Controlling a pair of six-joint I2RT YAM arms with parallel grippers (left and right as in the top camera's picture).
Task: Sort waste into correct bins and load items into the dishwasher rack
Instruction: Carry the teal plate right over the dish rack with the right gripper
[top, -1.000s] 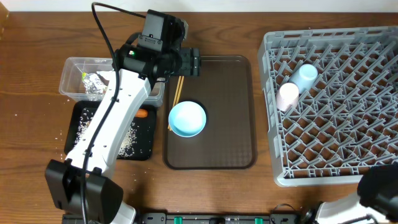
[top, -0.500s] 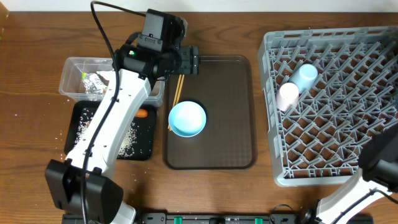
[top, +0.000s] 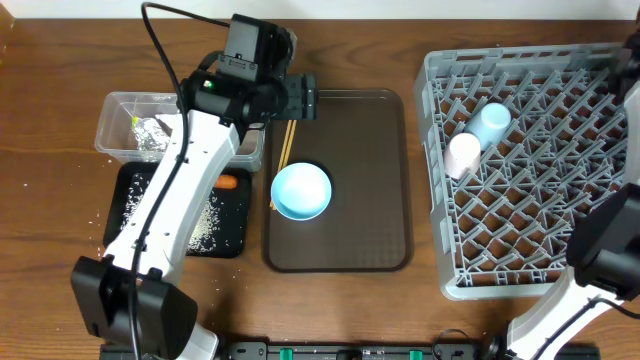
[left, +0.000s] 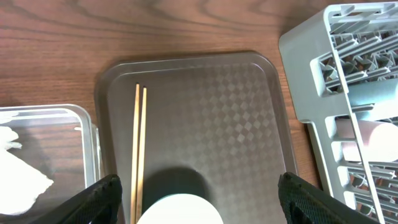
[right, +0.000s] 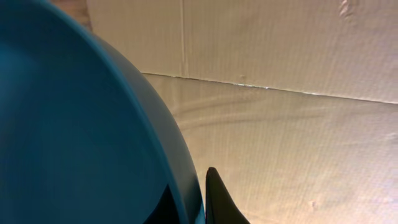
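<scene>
My left hand hangs spread wide over the brown serving tray and holds nothing. The pair of thin wooden chopsticks lies along the tray's left side, just inside my left finger. The light blue bowl sits upright on the tray beside the chopsticks' near ends.

My right hand is clamped tight on the rim of the big round dark-blue plate — it fills the left of my wrist view, with a pale wall behind it. I cannot tell where it stands over the counter.

In the dishwasher rack the pale pink cup and light blue cup lie next to each other near its left side. The silver foil wrapper is in the clear tub; the white rice and orange carrot are in the black tray.
</scene>
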